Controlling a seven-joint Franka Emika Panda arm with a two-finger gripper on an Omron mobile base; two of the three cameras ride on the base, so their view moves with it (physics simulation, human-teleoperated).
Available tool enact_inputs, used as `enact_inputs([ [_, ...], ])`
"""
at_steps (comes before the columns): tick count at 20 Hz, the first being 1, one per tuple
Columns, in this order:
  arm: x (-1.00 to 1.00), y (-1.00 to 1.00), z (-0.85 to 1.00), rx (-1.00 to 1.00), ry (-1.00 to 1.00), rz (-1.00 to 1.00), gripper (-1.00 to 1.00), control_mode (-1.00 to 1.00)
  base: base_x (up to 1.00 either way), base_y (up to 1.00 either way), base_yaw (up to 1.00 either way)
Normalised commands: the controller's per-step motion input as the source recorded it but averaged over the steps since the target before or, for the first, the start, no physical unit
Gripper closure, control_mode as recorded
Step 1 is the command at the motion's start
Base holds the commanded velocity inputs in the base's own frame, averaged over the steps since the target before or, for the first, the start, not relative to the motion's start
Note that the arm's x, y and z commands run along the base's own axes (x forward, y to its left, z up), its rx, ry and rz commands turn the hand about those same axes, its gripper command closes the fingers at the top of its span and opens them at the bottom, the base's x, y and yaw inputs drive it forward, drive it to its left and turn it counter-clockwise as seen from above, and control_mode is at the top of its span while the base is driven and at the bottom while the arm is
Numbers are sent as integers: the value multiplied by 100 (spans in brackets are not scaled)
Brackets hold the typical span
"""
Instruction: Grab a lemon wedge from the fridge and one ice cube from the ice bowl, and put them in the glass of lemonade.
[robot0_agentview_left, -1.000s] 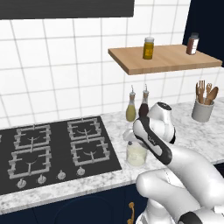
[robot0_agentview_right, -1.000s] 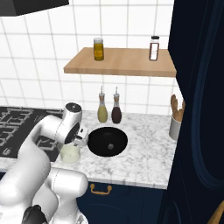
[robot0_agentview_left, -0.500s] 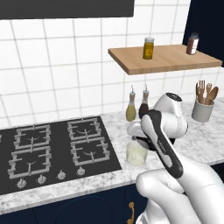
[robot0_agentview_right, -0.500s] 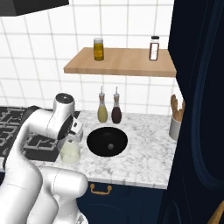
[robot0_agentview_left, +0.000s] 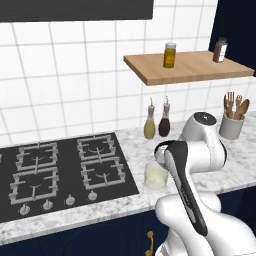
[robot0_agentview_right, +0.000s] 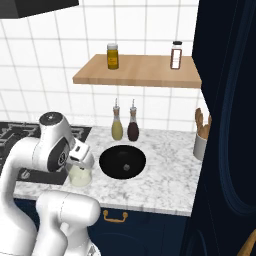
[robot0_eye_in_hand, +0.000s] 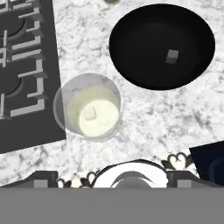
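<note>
White-grey marble counter (robot0_agentview_right: 165, 180) under a white tiled wall, with navy cabinets below and a dark tall unit at the right edge. Black gas hob (robot0_agentview_left: 60, 172) set into the counter, to the left of the gripper. Wooden shelf (robot0_agentview_right: 140, 72) high on the wall, carrying an amber jar (robot0_agentview_right: 113, 55) and a small spice bottle (robot0_agentview_right: 176, 54). Two slim oil bottles (robot0_agentview_right: 125, 122) against the wall, behind the gripper, and a grey crock with wooden utensils (robot0_agentview_left: 232, 117) far to its right.

White arm folded at the elbow, wrist bent down, gripper (robot0_agentview_right: 80, 157) hanging straight over the counter and looking downward. Fingers spread wide, holding nothing; in the hand view only the two dark tips at the bottom corners.

Glass of lemonade (robot0_eye_in_hand: 89, 108) directly under the gripper, upright on the counter, close to the edge of the hob. Pale yellow-green liquid inside, with one small pale cube (robot0_eye_in_hand: 90, 113) floating in it. Ice bowl (robot0_eye_in_hand: 162, 46) just beside the glass, to the right of the gripper, not touching the glass. One grey ice cube (robot0_eye_in_hand: 172, 56) lying on its black bottom.
</note>
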Motion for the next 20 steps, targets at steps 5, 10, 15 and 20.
enact_inputs([
  [5, -55, -4, 24, -8, -11, -4, -100, -100, 0, 0, 0],
  [10, -20, 0, 0, 0, -3, 1, -100, 100, -80, -1, 3],
  [15, 0, 0, 0, 0, 0, 0, -100, 100, -100, 0, 2],
  [20, 0, 0, 0, 0, 0, 0, -100, 100, -97, -1, -31],
])
